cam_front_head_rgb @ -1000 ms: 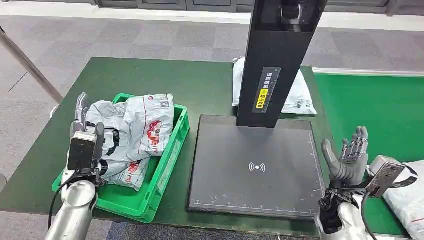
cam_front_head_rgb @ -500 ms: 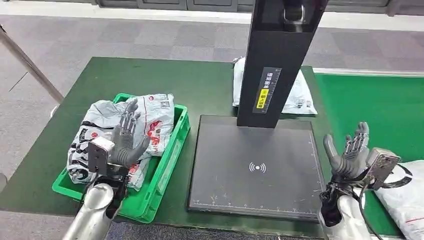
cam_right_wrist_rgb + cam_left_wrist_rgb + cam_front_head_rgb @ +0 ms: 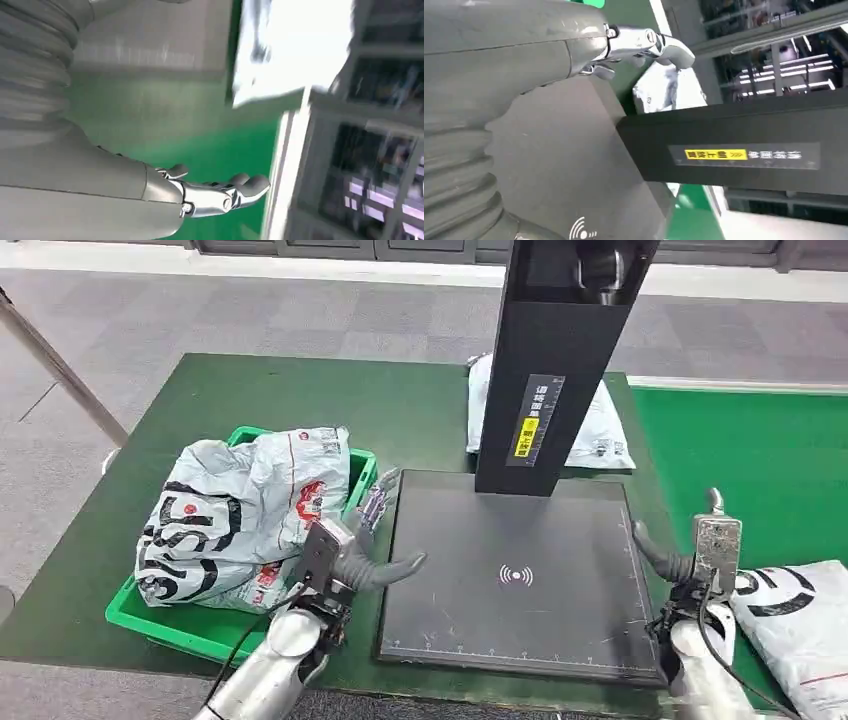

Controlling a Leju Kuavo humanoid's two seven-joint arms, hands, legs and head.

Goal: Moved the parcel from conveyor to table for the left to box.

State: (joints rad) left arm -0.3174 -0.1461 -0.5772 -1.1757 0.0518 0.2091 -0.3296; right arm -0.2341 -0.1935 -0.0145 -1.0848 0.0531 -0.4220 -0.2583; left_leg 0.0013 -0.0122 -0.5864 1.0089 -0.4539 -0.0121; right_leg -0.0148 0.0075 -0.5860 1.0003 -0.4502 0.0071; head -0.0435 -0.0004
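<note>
- Left hand: empty, fingers spread, thumb stretched out over the left edge of the black scanner pad. It sits between the green crate and the pad, above the table.
- Left wrist view backs this up: thumb extended, nothing in the hand, pad surface and black scanner post beyond it.
- Right hand: at the pad's right edge, over the border between the table and the green conveyor. Thumb sticks out toward the pad; fingers extended, holding nothing.
- Right wrist view is blurred, but the hand shows straight fingers with nothing between them, green belt beneath.
- Parcel: white with black print, lying on the conveyor at the near right corner, just beside the right hand. Cannot tell whether they touch.
- Crate stands at the near left corner of the table and is heaped with grey printed bags, which bulge above its rim.
- Another white bag lies flat at the far right edge of the table, partly hidden behind the scanner post.
- Pad carries a white wireless symbol near its centre.
</note>
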